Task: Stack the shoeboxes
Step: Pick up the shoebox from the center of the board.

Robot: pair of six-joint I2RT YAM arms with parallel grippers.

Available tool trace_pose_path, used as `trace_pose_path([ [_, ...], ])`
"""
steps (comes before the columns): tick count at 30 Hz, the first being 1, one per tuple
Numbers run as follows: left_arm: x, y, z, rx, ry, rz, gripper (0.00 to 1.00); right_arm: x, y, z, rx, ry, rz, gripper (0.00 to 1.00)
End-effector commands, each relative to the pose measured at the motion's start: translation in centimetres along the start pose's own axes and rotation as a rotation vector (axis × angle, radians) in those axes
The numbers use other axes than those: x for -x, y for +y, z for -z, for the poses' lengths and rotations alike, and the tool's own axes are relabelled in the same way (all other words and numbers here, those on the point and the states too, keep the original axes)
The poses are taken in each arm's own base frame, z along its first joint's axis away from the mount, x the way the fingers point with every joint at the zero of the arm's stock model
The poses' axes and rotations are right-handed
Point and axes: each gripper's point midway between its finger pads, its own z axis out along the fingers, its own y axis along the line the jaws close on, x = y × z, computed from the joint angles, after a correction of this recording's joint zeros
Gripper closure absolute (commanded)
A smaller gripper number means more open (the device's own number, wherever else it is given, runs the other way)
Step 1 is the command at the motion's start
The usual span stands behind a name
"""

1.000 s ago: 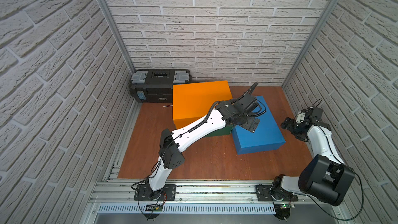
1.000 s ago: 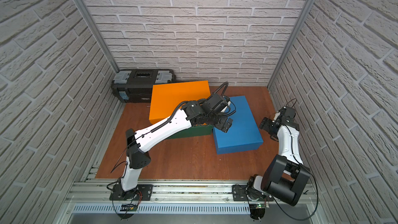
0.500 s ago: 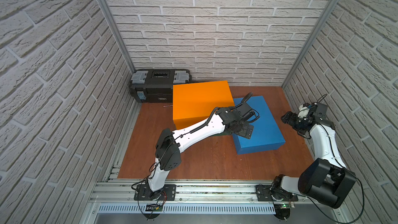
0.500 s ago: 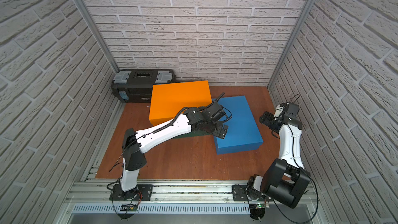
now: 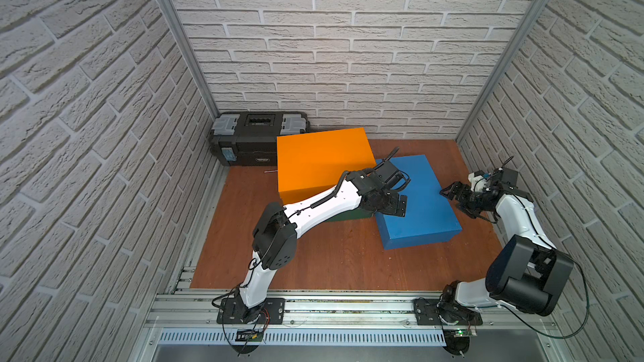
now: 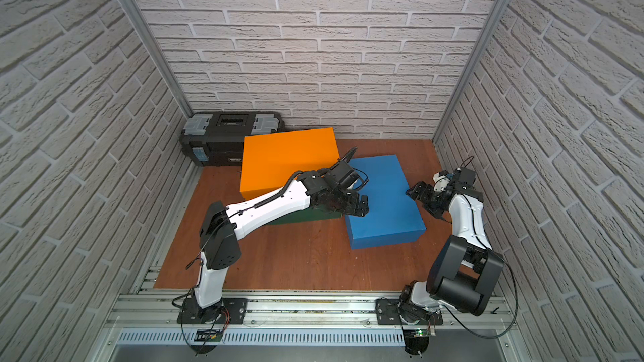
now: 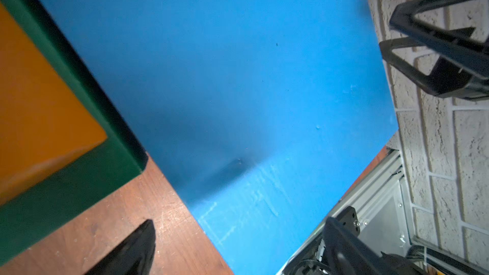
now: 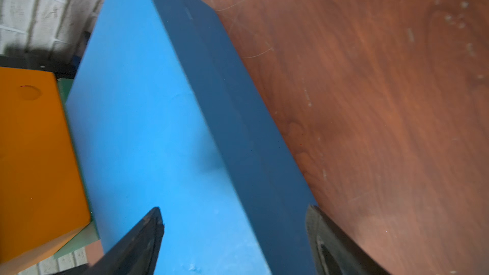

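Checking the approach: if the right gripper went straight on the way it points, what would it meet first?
The blue shoebox. In the right wrist view the right gripper, jaws open, straddles its top long edge, one finger over the lid, one beside the side wall. How near is unclear.

Orange rectangular cardboard shoebox (image 5: 320, 158) sits on dark green cardboard shoebox (image 6: 313, 218), left of centre, far side. Blue cardboard shoebox (image 5: 418, 203) on brown wooden floor (image 5: 331, 255), tight beside their right, skewed. Black plastic toolbox (image 5: 251, 137) behind them, far-left corner, against back wall.
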Motion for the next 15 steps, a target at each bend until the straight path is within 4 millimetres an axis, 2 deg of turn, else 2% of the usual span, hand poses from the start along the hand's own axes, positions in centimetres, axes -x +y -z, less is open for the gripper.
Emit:
trace_pose_path([
  [1,0.2,-0.8,-0.7,-0.038,0.022,0.015,0.02,0.2,1.5,1.2,0.047,-0.050,0.032,0.13],
  [9,-1.3,-1.4,-1.6,-0.046,0.094,0.011,0.02,0.7,0.5,0.2,0.016,-0.040,0.013,0.13],
  [15,-1.3,-1.9,-2.7,-0.062,0.132,0.011,0.02,0.4,0.0,-1.8,0.053,-0.010,-0.025,0.13],
])
